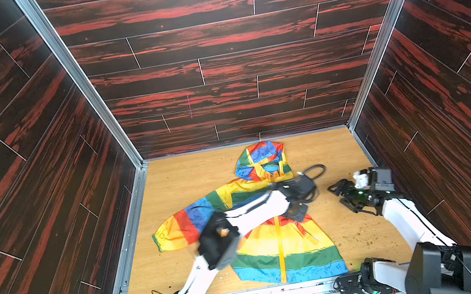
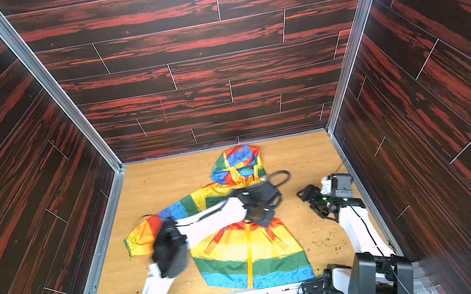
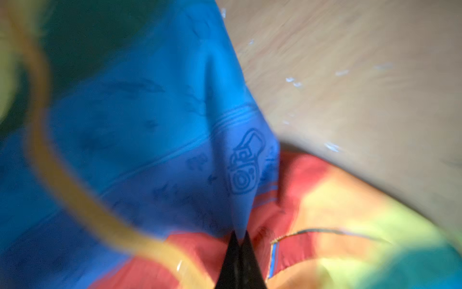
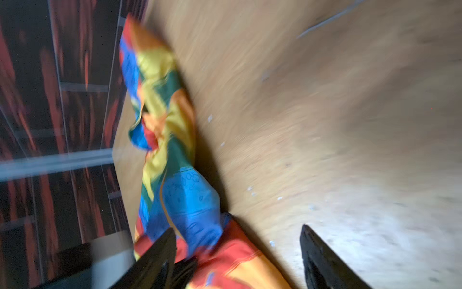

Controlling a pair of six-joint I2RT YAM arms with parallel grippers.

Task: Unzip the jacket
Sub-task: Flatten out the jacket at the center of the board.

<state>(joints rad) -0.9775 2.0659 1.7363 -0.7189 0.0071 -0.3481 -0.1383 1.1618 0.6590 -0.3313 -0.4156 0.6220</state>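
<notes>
While the jacket (image 1: pixel 257 247) lies face up in the middle of the table (image 1: pixel 187 178), its hood (image 1: pixel 262 159) points to the far edge, its hem sits close to the near edge, and 1 sleeve (image 1: pixel 182 224) stretches toward the left edge. The other sleeve cannot be made out. The left arm reaches across the chest. In the left wrist view the left gripper (image 3: pixel 240 236) has its 2 fingers pressed together on a small peak of blue fabric, which rises tent-like into the tips just beside the yellow zipper (image 1: pixel 280 250). What it pinches looks like cloth rather than the zipper pull, and no pull shows in any view. The right gripper (image 1: pixel 340 199) hovers near the right edge, just beside the jacket's shoulder, fingers spread well apart and holding nothing. Loose crumbs (image 1: pixel 362 236) dot the wood near it. From below the left gripper down to the hem, the zipper runs as 1 unbroken yellow line in both top views, with the front panels joined. The stretch up to the collar is hidden by the arm. The unzipping itself therefore seems not yet begun: 1 hand has an anchoring hold on the front, while finding the pull, gripping it and drawing it toward the hem all remain.
</notes>
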